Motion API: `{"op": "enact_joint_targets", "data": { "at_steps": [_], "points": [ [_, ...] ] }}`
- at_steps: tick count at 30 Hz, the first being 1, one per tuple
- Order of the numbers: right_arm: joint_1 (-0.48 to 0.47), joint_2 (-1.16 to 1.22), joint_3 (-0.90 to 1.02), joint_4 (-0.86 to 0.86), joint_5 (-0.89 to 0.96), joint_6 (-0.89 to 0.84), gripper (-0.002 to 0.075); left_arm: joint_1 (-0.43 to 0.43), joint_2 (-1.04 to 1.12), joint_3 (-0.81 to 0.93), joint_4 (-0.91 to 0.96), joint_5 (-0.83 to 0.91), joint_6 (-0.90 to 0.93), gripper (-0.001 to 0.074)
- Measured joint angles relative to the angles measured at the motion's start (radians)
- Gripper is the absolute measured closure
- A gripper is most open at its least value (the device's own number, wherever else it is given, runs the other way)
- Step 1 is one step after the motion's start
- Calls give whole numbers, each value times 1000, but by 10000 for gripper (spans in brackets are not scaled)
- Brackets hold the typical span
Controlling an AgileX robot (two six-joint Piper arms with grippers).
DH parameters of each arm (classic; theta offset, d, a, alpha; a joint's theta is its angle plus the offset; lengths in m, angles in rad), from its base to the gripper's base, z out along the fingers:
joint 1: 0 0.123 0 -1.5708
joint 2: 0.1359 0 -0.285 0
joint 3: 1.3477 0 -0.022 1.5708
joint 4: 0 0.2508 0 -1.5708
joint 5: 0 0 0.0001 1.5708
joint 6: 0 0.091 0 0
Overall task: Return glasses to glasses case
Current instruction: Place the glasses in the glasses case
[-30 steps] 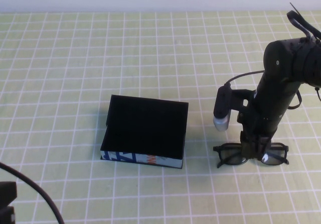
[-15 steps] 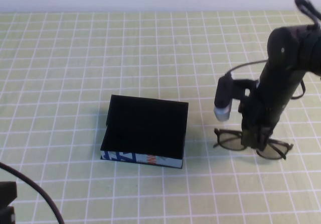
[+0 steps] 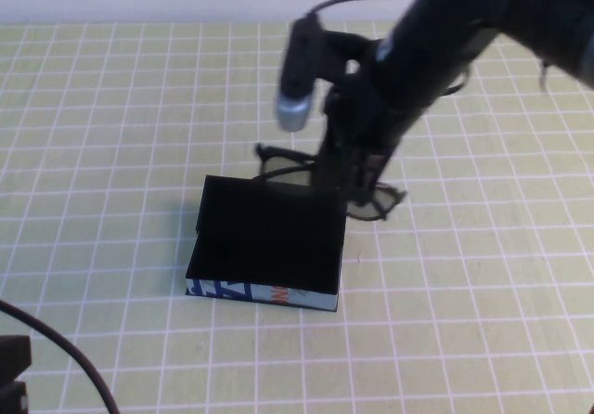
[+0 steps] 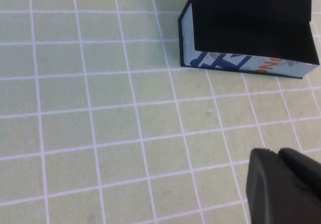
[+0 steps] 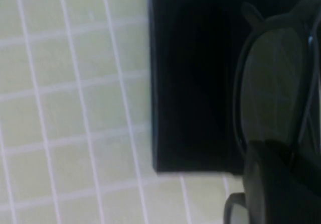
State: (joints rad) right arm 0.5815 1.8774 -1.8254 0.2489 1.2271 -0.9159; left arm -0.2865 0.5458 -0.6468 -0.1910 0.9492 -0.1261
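Observation:
The glasses case (image 3: 269, 238) is a matte black box with a blue-white printed front edge, lying at the table's middle. It also shows in the left wrist view (image 4: 251, 28) and the right wrist view (image 5: 195, 83). The glasses (image 3: 373, 202) hang in the air over the case's far right corner, one thin arm reaching out to the left. My right gripper (image 3: 357, 177) is shut on their frame. In the right wrist view a dark lens (image 5: 271, 88) sits over the case, just ahead of the right gripper (image 5: 281, 179). My left gripper (image 4: 283, 184) hovers shut over bare cloth near the case's printed front.
A green cloth with a white grid (image 3: 111, 135) covers the table. The right arm's grey-tipped camera (image 3: 295, 112) hangs beyond the case's far edge. The left arm's cable (image 3: 56, 349) shows at the near left corner.
The right gripper closed on the glasses, lifted them off the cloth at the right and carried them left and away to the case's far right corner. The case and left arm stayed put.

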Motion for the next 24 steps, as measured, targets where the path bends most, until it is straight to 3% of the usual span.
{"op": "enact_joint_targets", "data": {
  "at_steps": [8, 24],
  "points": [
    [111, 160, -138, 3, 4, 66, 721, 0, 0, 0, 0, 0, 3, 738],
    [127, 291, -144, -12, -27, 72, 721, 0, 0, 0, 0, 23, 3, 738]
  ]
}}
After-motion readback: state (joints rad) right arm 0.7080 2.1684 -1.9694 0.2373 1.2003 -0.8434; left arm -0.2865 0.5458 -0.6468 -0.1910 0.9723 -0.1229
